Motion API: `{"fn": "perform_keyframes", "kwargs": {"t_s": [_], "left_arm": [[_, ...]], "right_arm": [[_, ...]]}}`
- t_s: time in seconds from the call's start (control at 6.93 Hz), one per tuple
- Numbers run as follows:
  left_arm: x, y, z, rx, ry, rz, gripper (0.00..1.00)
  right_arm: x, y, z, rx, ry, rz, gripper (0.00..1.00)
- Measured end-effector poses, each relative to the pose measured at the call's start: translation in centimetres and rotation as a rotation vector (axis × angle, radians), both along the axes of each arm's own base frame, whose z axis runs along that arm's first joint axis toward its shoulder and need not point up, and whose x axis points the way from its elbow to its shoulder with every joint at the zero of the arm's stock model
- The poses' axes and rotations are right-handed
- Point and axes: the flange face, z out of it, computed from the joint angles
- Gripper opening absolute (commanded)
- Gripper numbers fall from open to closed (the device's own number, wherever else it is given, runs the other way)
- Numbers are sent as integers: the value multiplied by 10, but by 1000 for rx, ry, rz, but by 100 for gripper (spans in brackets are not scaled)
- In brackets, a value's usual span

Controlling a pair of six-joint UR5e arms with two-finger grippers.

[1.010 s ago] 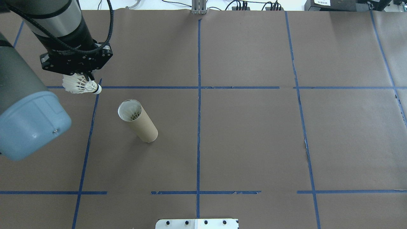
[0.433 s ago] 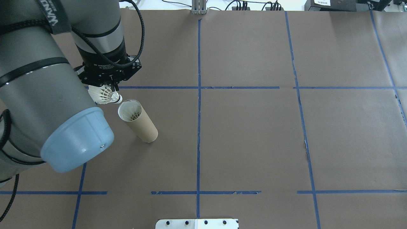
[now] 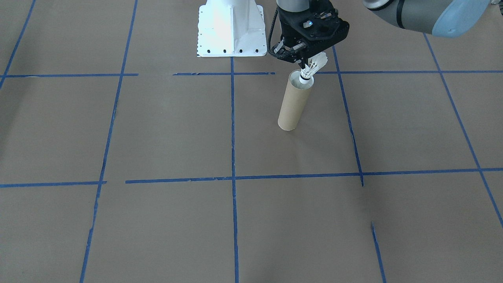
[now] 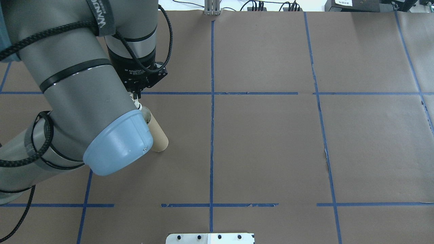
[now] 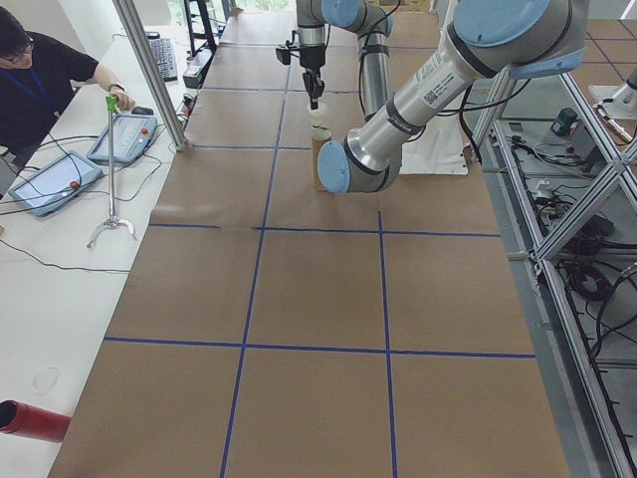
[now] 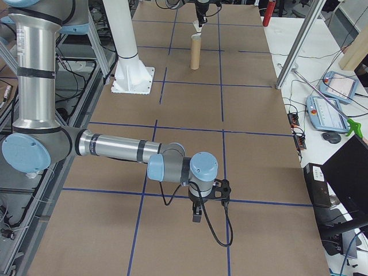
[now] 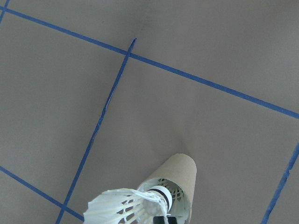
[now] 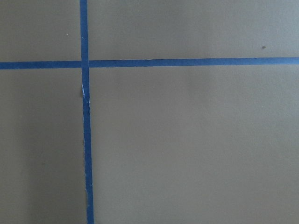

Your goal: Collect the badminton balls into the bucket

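Left pincer (image 3: 304, 67) clamped on white feather shuttlecock (image 3: 312, 67), cork tip at the mouth of the upright brown cardboard tube (image 3: 292, 104), toward the tabletop's robot-side edge. Insertion step; next: centre, lower, release. Right pincer (image 6: 197, 215) state: cannot tell.

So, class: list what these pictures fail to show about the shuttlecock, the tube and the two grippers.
- Tube mouth: overhead view, covered by the left arm's elbow.
- Shuttlecock count inside the tube: too deep and small in every view.
- Left gripper finger contact: front view, too small.
- Right gripper: shown only in the right side view, open or shut unclear.
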Motion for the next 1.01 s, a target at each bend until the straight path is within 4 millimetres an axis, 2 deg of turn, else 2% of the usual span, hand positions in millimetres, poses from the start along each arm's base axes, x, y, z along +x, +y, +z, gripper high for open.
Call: {"fn": "perform_keyframes", "kwargs": {"t_s": [0.58,0.72,0.87,1.01], "left_arm": [[29,0,15,-26,-52,29,0],[39,1,23,-29,-73,39,11],[46,2,29,-30,-89,47,92],[48,2,33,-26,-99,50,100]], "right_arm": [[0,0,0,0,0,0,100],[0,0,0,0,0,0,100],[0,0,0,-1,-1,0,100],[0,0,0,0,-1,0,100]]}}
